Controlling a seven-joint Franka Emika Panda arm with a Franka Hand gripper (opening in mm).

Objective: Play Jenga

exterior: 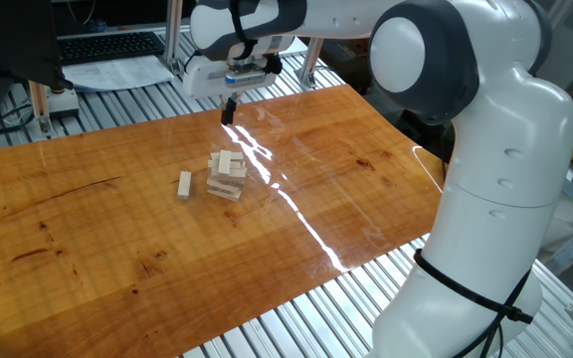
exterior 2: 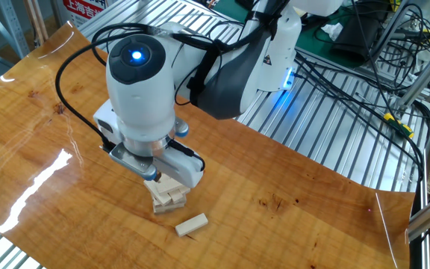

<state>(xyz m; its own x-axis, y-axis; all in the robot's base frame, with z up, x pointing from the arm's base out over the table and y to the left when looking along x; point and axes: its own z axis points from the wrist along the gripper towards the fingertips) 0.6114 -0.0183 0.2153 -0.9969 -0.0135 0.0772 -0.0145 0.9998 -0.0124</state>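
The Jenga tower is a short stack of pale wooden blocks set crosswise on the wooden table. One loose block stands just left of it. My gripper hangs above and behind the tower with its fingers pressed together, holding nothing. In the other fixed view the tower sits right under my wrist, with the loose block lying in front of it. The fingertips are mostly hidden there behind the hand.
A keyboard and papers lie beyond the table's far edge. Cables run over the metal slats behind the arm. My large white arm base stands at the table's right side.
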